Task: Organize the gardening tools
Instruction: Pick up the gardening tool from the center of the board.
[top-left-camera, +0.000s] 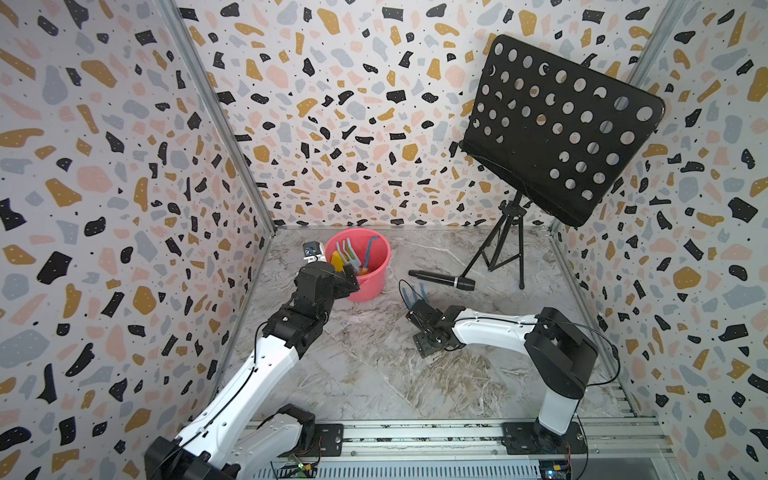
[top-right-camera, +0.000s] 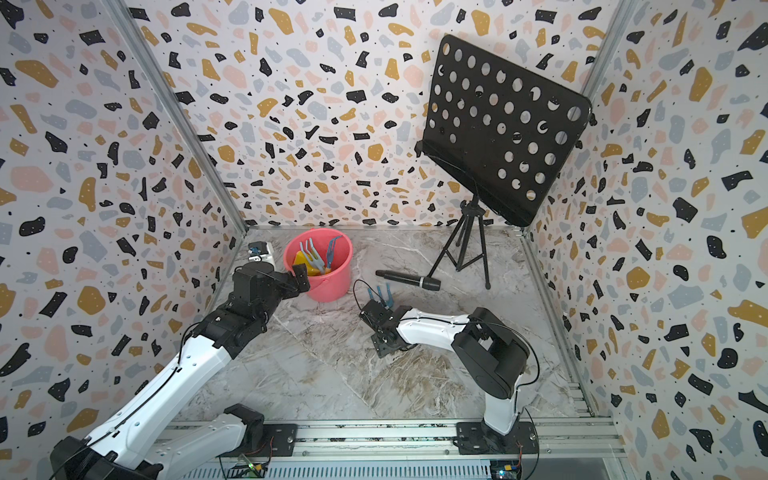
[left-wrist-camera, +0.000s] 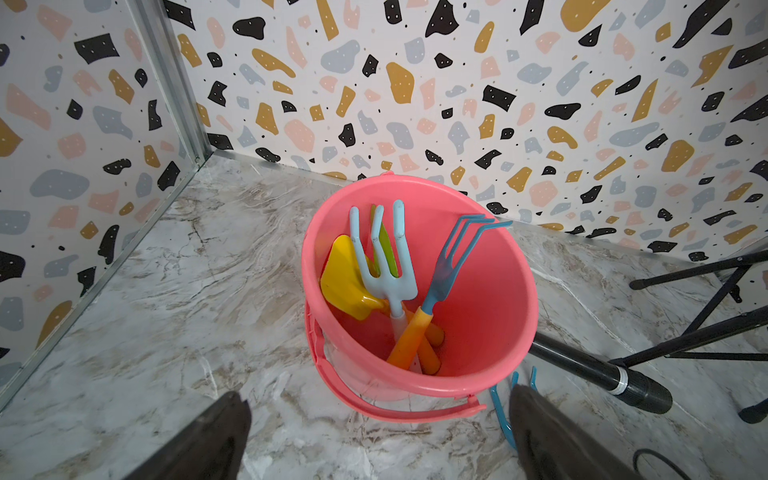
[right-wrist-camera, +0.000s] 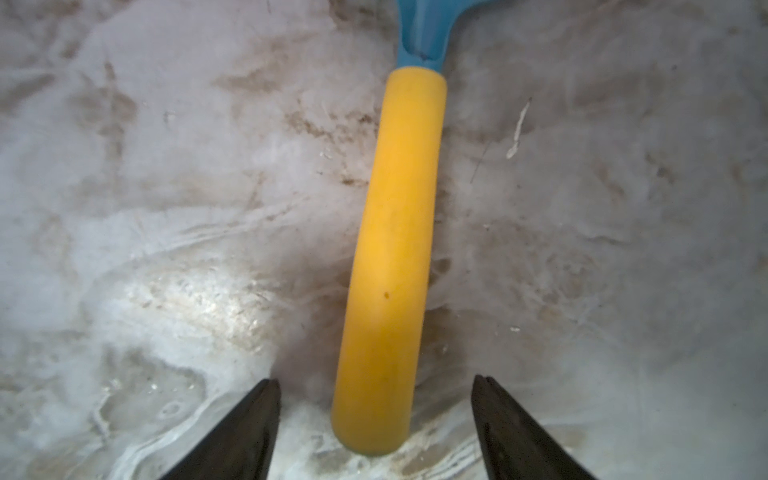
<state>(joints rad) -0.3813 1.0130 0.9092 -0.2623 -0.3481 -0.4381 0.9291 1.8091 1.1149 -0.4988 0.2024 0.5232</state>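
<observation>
The blue fork (right-wrist-camera: 392, 253) lies flat on the marble surface (right-wrist-camera: 166, 208), its yellow handle between the right hand's (right-wrist-camera: 374, 380) parted fingers without touching them, while the other four tools (left-wrist-camera: 386, 266) stand in the pink bucket (left-wrist-camera: 498, 291) just ahead of the left hand (left-wrist-camera: 378, 390), its fingers spread wide.

Four tools (top-left-camera: 347, 255) stand in the bucket (top-left-camera: 370, 286); a fork (top-left-camera: 415, 294) lies right of it, before the microphone (top-left-camera: 440, 278).
</observation>
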